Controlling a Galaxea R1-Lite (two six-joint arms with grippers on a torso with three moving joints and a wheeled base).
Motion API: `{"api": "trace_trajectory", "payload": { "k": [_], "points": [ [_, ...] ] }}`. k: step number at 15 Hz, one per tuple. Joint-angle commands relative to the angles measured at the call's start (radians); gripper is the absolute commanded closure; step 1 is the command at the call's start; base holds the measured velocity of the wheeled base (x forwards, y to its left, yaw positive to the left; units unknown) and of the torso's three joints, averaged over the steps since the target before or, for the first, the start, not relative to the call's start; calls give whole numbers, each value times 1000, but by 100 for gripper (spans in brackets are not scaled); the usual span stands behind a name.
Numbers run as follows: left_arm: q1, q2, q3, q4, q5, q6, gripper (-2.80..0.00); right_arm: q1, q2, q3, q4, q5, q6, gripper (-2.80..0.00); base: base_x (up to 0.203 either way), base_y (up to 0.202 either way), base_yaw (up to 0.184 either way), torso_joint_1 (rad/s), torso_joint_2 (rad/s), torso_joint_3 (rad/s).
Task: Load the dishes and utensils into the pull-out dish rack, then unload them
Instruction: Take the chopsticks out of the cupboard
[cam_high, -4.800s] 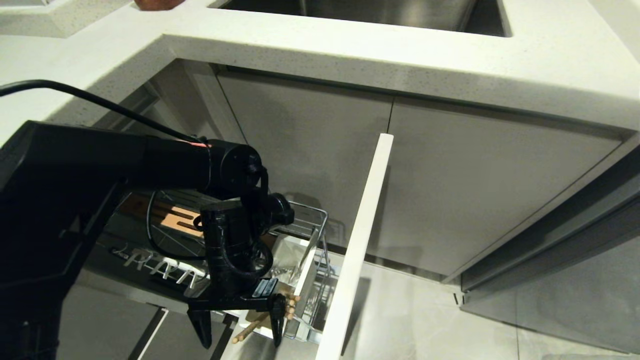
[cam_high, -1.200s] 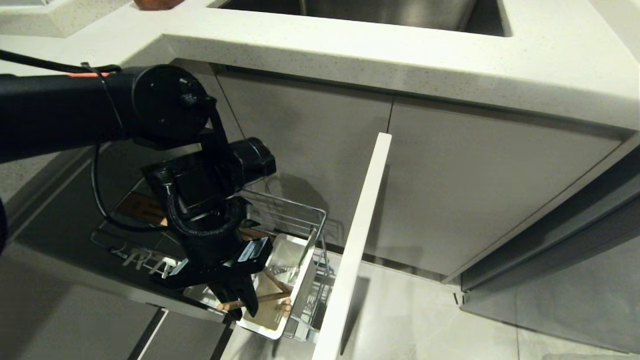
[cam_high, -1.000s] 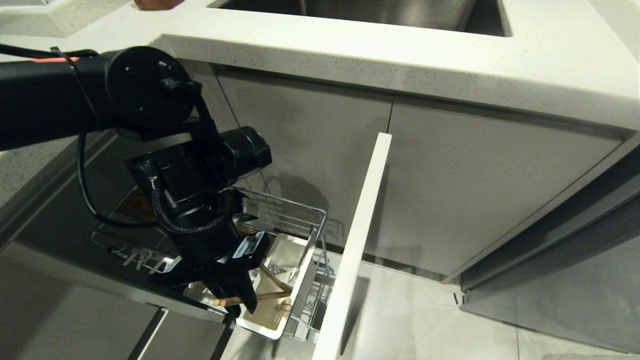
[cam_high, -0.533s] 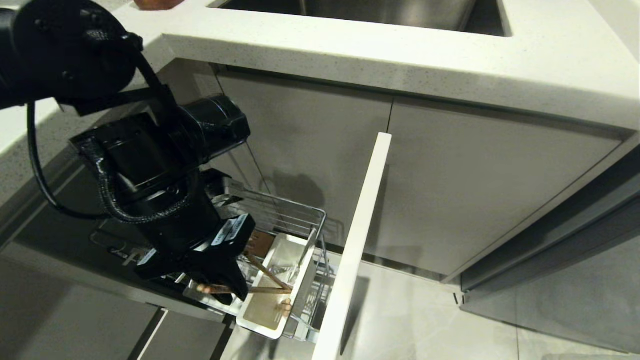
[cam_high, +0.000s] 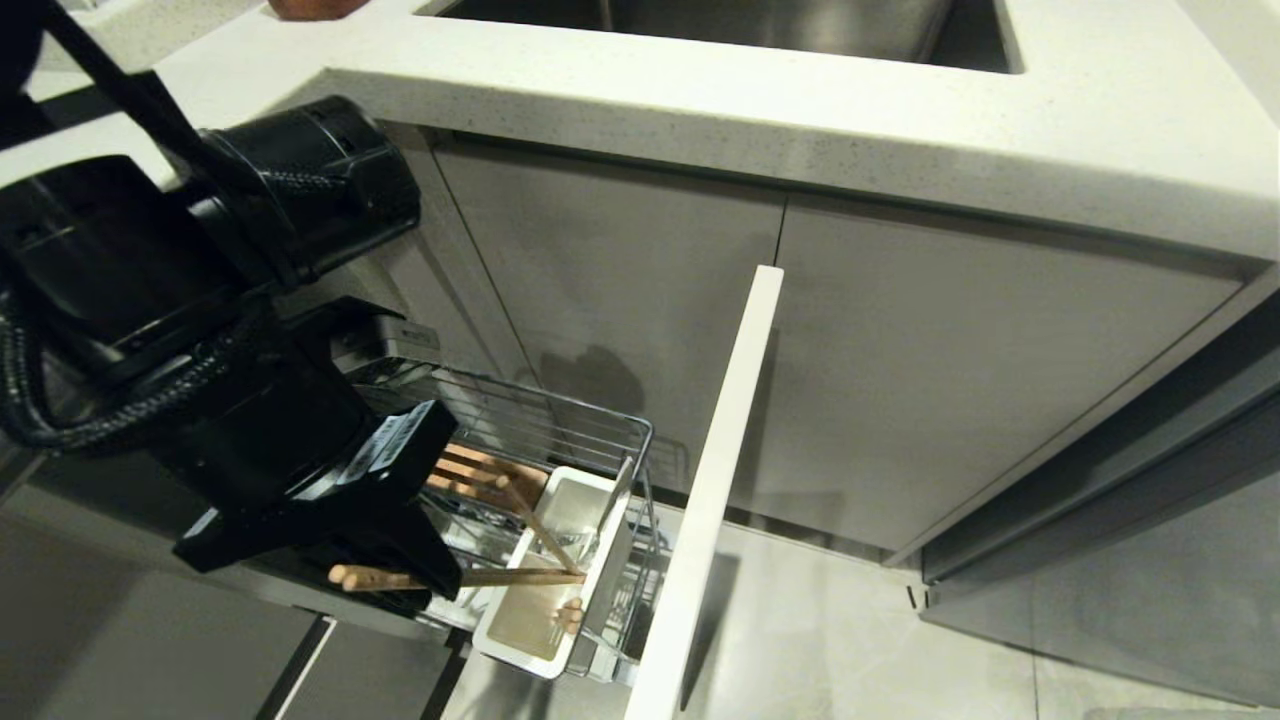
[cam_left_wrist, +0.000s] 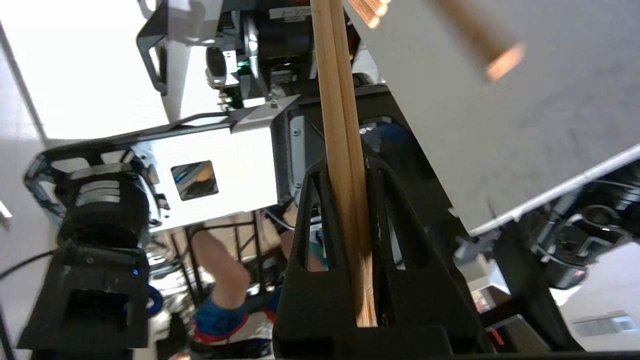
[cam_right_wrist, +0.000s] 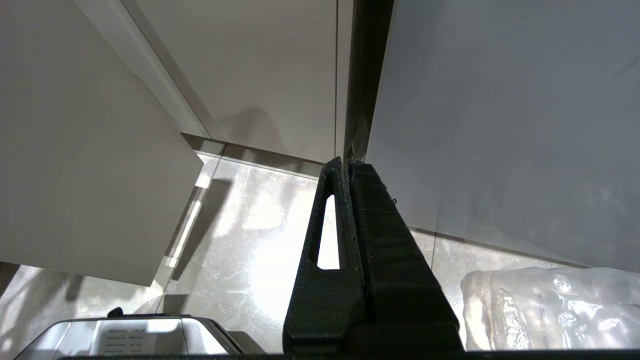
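Note:
My left gripper (cam_high: 418, 585) hangs over the left side of the pull-out dish rack (cam_high: 585, 432) and is shut on the pair of light-wood chopsticks (cam_high: 520, 577). They lie nearly level, with their thin ends over the white utensil caddy (cam_high: 600, 585). In the left wrist view the chopsticks (cam_left_wrist: 340, 100) run side by side between the fingers of the left gripper (cam_left_wrist: 348, 167). A slim shiny strip (cam_high: 615, 500) leans in the caddy; I cannot tell whether it is the spoon. The dishes are out of view. The right gripper (cam_right_wrist: 346, 162) is shut and empty, low by the cabinets.
The rack's pale front panel (cam_high: 720, 470) stands edge-on to the right of the caddy. The white countertop (cam_high: 800, 110) with the steel sink (cam_high: 750, 25) overhangs it. Grey cabinet doors (cam_high: 950, 380) and tiled floor fill the right. A person's legs (cam_left_wrist: 220, 280) show behind the robot.
The left gripper closed on the chopsticks in the caddy. It has since risen and swung left, drawing them up until only their tips are over the caddy. The right arm has not moved.

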Motion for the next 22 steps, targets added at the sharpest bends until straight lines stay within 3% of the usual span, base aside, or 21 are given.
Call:
{"api": "trace_trajectory", "payload": {
  "k": [1,7,13,22],
  "points": [
    [-9,-37,1,7,-1,-20,0,0,0,3,0,0,0,0,0,0,0,0,0,0],
    [-6,-97,58,7,1,-67,0,1,0,3,0,0,0,0,0,0,0,0,0,0],
    [5,-125,52,7,29,-75,0,1,0,3,0,0,0,0,0,0,0,0,0,0],
    [-5,-354,-8,7,159,-67,0,0,0,2,0,0,0,0,0,0,0,0,0,0]
  ]
}}
